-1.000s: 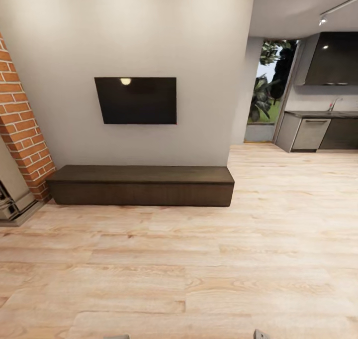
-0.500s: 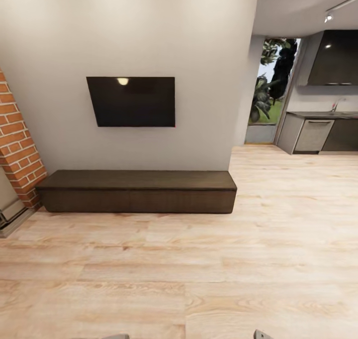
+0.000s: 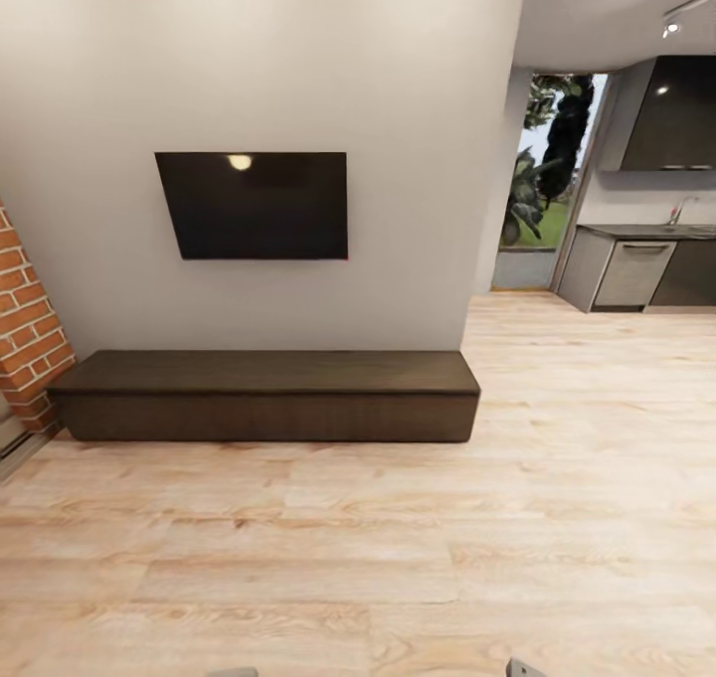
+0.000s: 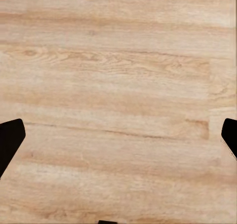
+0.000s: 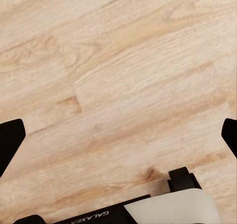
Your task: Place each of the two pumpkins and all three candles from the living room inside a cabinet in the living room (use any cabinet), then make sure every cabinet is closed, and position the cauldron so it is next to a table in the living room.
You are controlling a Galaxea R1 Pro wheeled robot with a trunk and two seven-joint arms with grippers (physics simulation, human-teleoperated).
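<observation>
The cabinet (image 3: 264, 399) is a long, low dark-brown unit standing on the floor against the pale wall, ahead and slightly left in the head view. Its flat fronts sit flush and shut, and its top is bare. My left gripper (image 4: 121, 139) hangs open over plain wooden floor, with one dark fingertip (image 4: 11, 141) at each side of the left wrist view and nothing between them. In the right wrist view my right gripper (image 5: 121, 137) is open too, over bare floorboards, with the same wide gap between its fingertips (image 5: 11, 141).
A black TV (image 3: 254, 206) hangs on the wall above the cabinet. A brick pillar (image 3: 28, 339) stands at its left end. To the right the floor opens toward a kitchen counter (image 3: 646, 264) and a glass door (image 3: 542, 190). My white base (image 5: 173, 209) shows below the right gripper.
The whole head view has shifted, so the camera moved: cabinet and TV look larger and lower, and the brick pillar has slid toward the left edge. Nothing in the room moved.
</observation>
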